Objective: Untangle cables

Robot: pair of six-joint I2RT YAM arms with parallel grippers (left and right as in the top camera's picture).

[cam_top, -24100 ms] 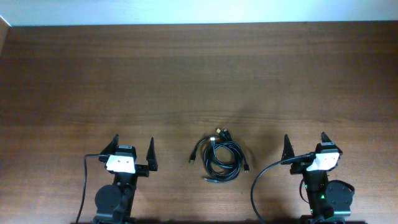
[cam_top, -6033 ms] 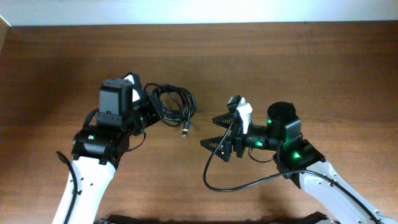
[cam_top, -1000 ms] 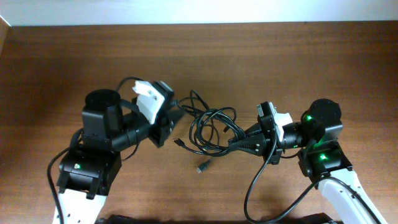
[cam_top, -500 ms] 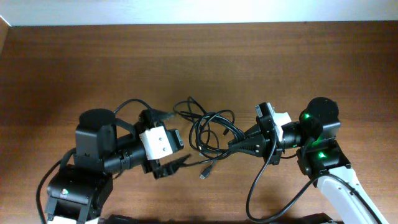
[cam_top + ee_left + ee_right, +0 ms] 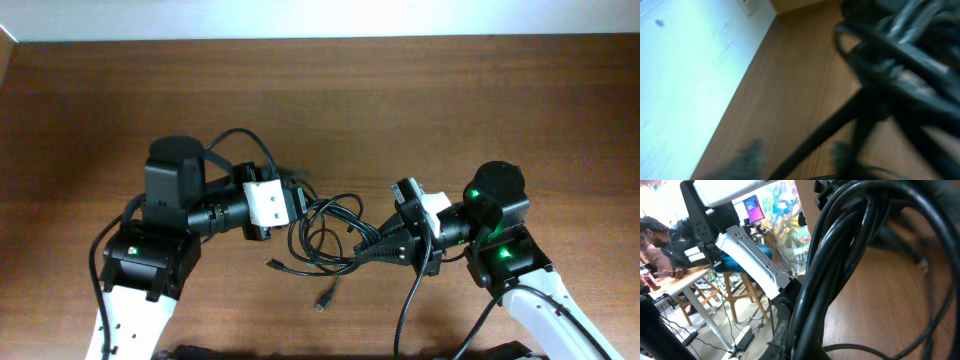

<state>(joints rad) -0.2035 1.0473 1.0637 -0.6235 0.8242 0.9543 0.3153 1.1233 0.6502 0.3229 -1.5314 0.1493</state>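
One knot of cables (image 5: 318, 226) hung above the counter (image 5: 450, 110), low middle, stretched sideways between both arms. The right jaws pinched its right end. The left jaws touched its left end, but I could not tell if they were closed.

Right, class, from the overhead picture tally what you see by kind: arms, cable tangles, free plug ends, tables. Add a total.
Arms: 2, the left arm and the right arm
Cable tangle: 1; its single cables cannot be told apart
Plug ends free below the tangle: 2
Table: 1
Total: 6
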